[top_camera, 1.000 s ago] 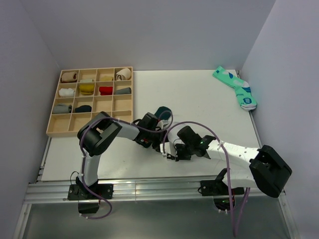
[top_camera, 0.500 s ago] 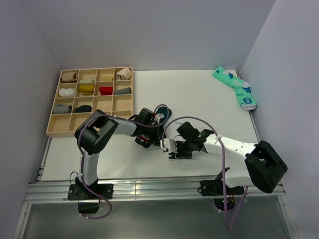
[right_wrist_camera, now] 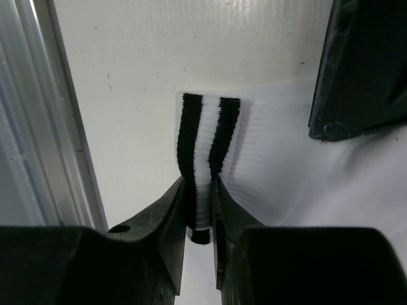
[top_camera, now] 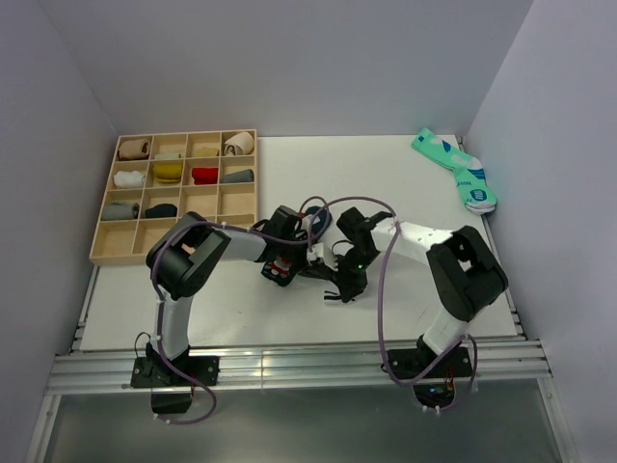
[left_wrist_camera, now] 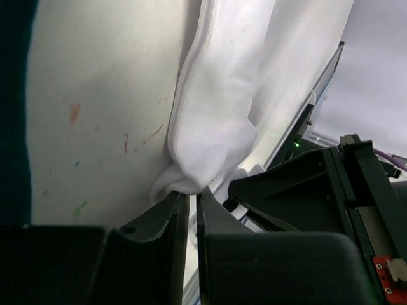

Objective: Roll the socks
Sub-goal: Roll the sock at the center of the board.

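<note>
Top external view: the white counter point(top_camera: 386, 183) carries both arms reaching in to meet at its middle, a little toward the near edge, and the socks lie there under them. The dark green sock point(left_wrist_camera: 14, 101) lies just beside the white sock point(left_wrist_camera: 216, 114), which is stretched between the two arms. Both are likely light, limp and clingy: they should sag wherever unsupported, and a roll would spring loose unless kept taut. The knit looks grippy, not slippery, and not fragile. The left pincer point(left_wrist_camera: 191, 197) is closed to a narrow slit, its tips nipping the white sock's bunched lower fold. The right pincer point(right_wrist_camera: 198, 184) is clamped on the black-striped cuff point(right_wrist_camera: 206, 127). The ribbed cuff seems the firmest place to hold.
</note>
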Robot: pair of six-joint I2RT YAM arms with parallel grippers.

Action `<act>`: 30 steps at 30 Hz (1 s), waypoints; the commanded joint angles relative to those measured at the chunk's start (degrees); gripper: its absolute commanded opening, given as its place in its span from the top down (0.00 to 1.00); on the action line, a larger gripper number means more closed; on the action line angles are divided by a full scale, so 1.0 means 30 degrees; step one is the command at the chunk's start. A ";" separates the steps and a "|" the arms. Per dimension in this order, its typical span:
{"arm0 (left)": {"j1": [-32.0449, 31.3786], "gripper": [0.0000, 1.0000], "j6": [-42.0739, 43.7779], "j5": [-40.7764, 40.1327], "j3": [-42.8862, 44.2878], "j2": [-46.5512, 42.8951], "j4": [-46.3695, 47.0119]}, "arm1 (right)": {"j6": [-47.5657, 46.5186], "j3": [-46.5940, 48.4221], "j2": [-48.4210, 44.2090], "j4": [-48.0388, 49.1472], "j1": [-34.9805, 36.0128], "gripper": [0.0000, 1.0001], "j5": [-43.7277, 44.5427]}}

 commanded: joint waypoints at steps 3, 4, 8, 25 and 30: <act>-0.0264 0.86 0.1708 -0.1328 0.0994 0.0479 0.0672 | -0.0225 0.2275 0.2055 -0.2813 -0.1036 0.87 -0.1939; -0.0264 0.86 0.1796 -0.1357 0.0994 0.0509 0.0759 | -0.0167 0.2424 0.2290 -0.2902 -0.1356 0.87 -0.2086; -0.0264 0.75 0.2031 -0.1912 0.0818 0.0451 0.1141 | 0.0653 0.2398 0.2819 -0.2289 -0.1711 0.87 -0.1331; -0.0029 0.61 0.2674 -0.3408 -0.4247 -0.3707 0.6792 | 0.0859 0.2601 0.3580 -0.2374 -0.2267 0.87 -0.1472; 0.0000 0.63 0.2881 -0.3263 -0.6650 -0.5466 0.9220 | 0.0683 0.2865 0.3757 -0.2756 -0.2384 0.87 -0.1707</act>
